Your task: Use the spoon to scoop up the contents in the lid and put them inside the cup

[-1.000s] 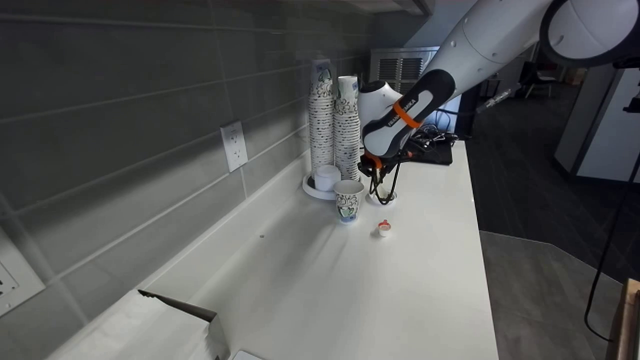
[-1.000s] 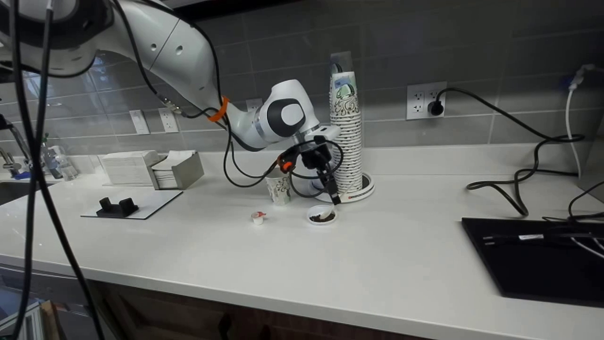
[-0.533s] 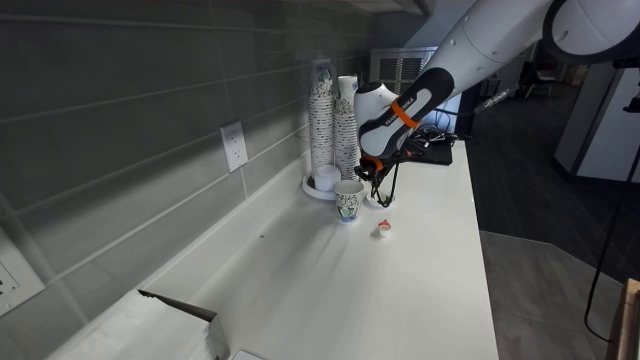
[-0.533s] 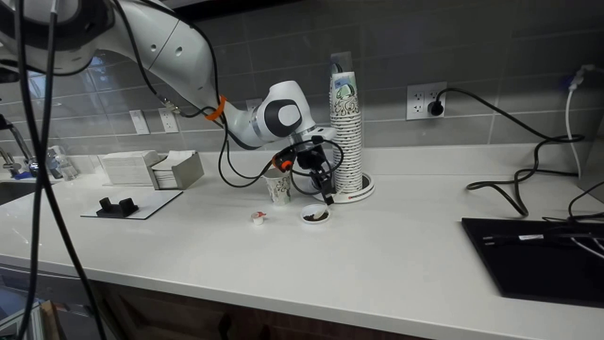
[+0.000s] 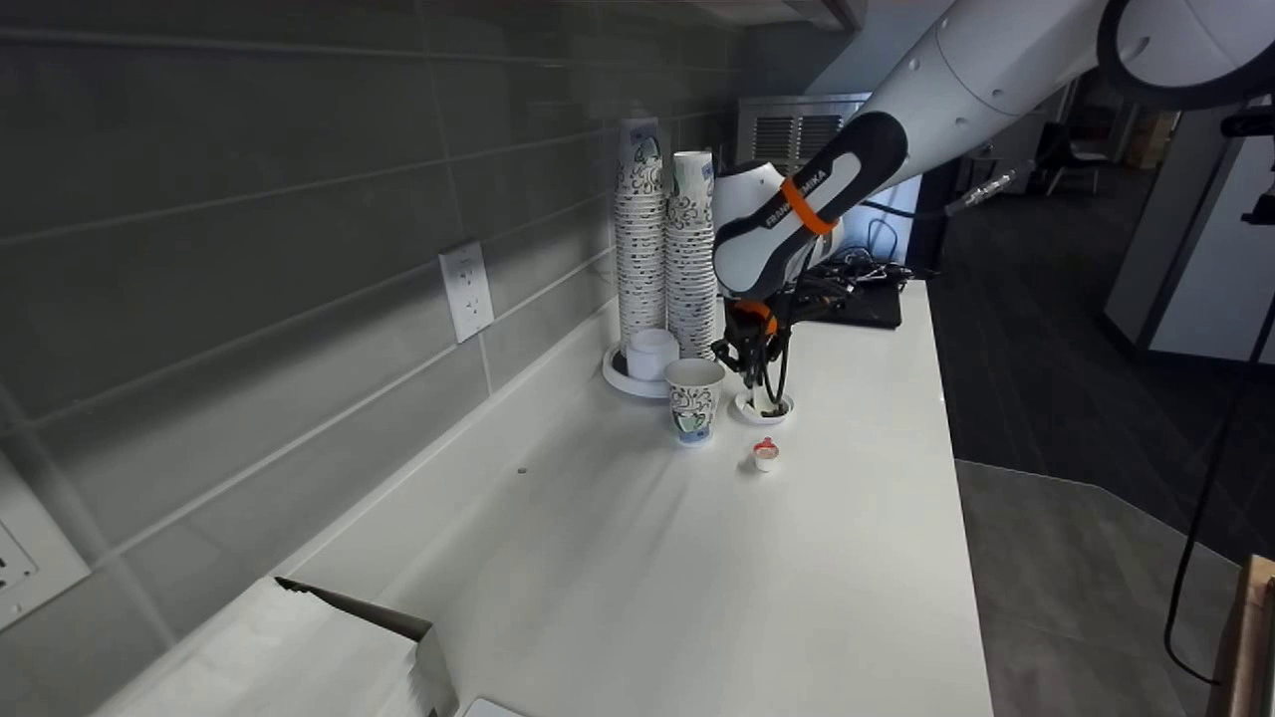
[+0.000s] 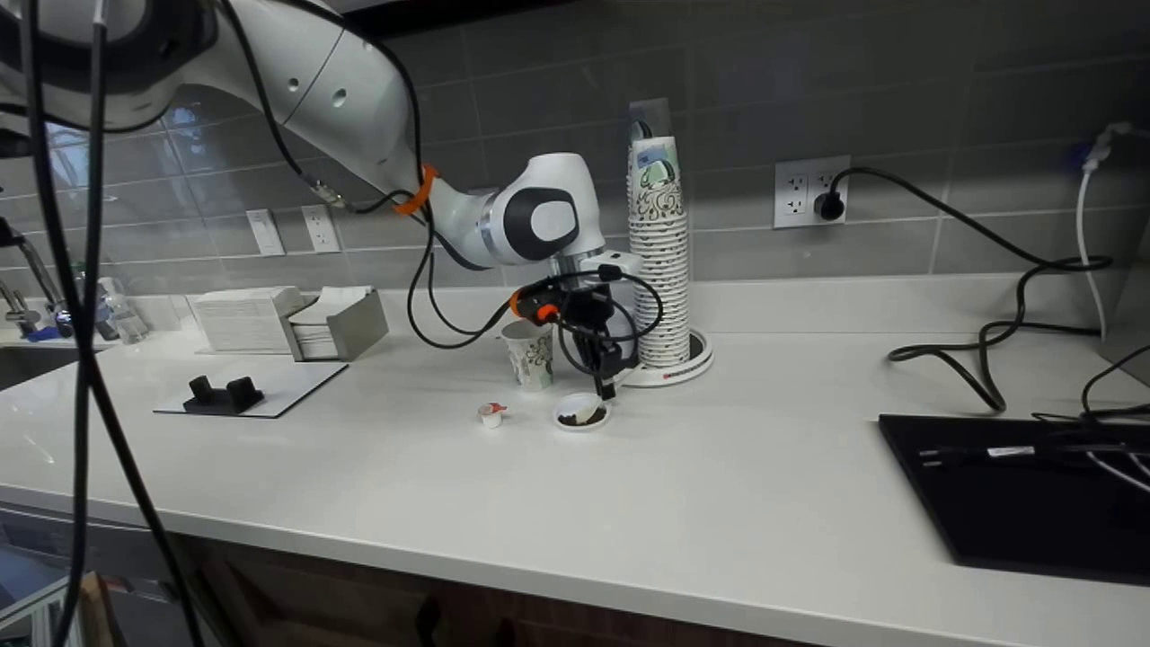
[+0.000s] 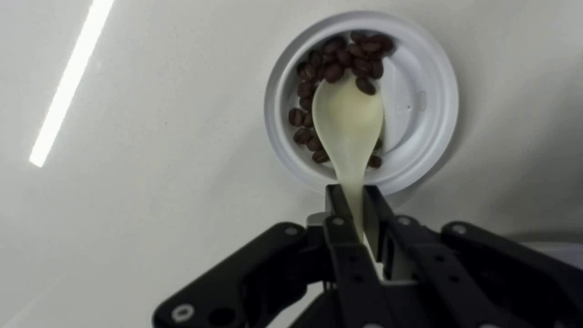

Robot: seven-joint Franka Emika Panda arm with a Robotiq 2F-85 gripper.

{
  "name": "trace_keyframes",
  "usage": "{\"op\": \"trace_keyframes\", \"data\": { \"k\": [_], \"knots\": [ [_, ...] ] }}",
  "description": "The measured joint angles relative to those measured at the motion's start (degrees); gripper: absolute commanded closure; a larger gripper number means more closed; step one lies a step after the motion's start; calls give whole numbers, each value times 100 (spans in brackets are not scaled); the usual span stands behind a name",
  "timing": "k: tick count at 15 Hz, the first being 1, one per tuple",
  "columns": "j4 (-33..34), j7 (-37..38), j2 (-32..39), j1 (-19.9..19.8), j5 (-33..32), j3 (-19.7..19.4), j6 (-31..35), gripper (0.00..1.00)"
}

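My gripper (image 7: pixel 354 193) is shut on the pale spoon (image 7: pixel 348 123), its fingers on both sides of the handle. The spoon's bowl lies over the white lid (image 7: pixel 448 105), pointing into the contents, dark brown beans (image 7: pixel 334 57) heaped along the lid's far and left side. A couple of beans overlap the bowl's tip; most of the bowl is bare. Whether the spoon touches the lid's bottom I cannot tell. The patterned cup (image 5: pixel 694 403) stands upright close beside the lid (image 6: pixel 582 428); in an exterior view the arm's cables pass close by the cup (image 6: pixel 533 359).
Tall stacks of cups (image 5: pixel 665 259) stand in a round white dish (image 6: pixel 701 359) near the wall, behind the gripper. A small creamer tub (image 6: pixel 490 414) with a red tab sits in front of the cup. Cables loop around the wrist. A black panel (image 6: pixel 1015 503) lies farther along.
The lid has slid across the counter toward the cup and creamer tub, together with the gripper and spoon. My wrist has tilted more upright and the gripper sits slightly lower.
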Motion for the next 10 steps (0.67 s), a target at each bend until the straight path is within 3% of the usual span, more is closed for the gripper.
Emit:
{"op": "trace_keyframes", "data": {
  "k": [10],
  "knots": [
    [79, -641, -12, -246, 396, 299, -869, 97]
  ]
}}
